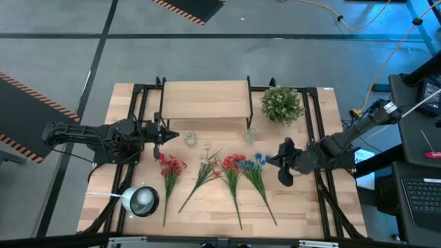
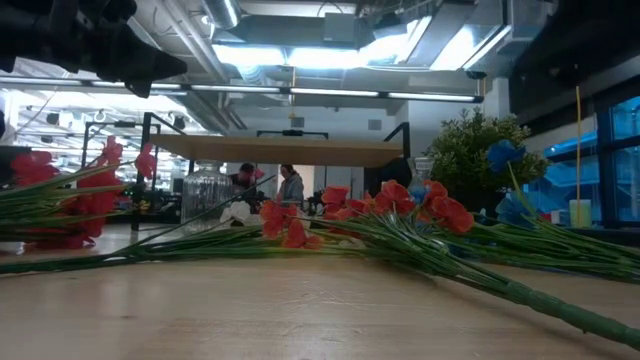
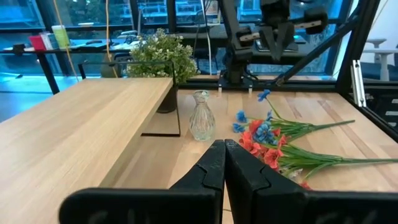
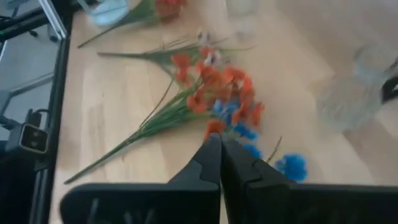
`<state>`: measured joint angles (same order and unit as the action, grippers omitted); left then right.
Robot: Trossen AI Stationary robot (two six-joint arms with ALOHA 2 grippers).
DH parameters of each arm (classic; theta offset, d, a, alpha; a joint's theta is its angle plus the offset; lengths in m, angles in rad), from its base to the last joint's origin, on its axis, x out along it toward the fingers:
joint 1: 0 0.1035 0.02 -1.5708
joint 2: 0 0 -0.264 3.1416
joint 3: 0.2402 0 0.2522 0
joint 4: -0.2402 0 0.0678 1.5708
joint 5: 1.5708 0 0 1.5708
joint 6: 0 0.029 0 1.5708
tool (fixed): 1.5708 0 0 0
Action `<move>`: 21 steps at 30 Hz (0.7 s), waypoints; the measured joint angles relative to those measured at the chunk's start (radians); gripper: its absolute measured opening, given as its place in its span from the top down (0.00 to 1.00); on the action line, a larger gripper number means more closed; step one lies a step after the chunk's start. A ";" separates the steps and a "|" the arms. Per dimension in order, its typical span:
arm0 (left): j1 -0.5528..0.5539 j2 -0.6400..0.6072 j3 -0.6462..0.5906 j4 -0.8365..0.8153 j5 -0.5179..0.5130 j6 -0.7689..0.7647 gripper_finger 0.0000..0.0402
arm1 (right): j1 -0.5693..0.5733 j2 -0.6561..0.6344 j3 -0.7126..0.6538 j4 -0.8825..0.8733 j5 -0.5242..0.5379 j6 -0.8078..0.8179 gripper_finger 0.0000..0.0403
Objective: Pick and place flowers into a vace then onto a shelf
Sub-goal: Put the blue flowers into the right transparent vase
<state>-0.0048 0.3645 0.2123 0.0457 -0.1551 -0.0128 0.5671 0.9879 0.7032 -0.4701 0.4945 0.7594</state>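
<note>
Four flower sprigs lie flat on the table's middle: a red one, a cream one, another red one and a blue one. Two small clear glass vases stand upright in front of the shelf, a light-wood board on black legs. My left gripper is shut and empty, held beside the shelf's left end, left of the nearer vase. My right gripper is shut and empty, hovering over the table just right of the blue blooms.
A round bushy green plant stands at the shelf's right end. A round lamp-like object sits at the near left corner. Black frame rails run along both table sides. Bare wood lies near the front edge.
</note>
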 joint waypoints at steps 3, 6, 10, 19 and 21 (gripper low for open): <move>0.000 -0.001 0.000 0.007 -0.012 0.000 0.99 | 0.065 0.055 0.042 -0.024 0.026 0.073 1.00; 0.000 -0.001 0.000 0.011 -0.039 0.000 0.99 | 0.129 0.113 0.089 -0.079 0.079 0.150 1.00; 0.000 -0.001 0.000 0.011 -0.067 0.000 0.99 | 0.209 0.204 0.177 -0.152 0.134 0.242 1.00; 0.000 -0.001 0.000 0.011 -0.093 0.048 0.99 | 0.276 0.399 0.342 -0.276 0.148 0.416 0.99; 0.000 -0.001 0.000 0.011 -0.094 0.060 0.99 | 0.275 0.423 0.348 -0.277 0.139 0.417 0.99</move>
<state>-0.0047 0.3637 0.2123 0.0570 -0.2493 0.0471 0.8425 1.4108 1.0511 -0.7471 0.6331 1.1762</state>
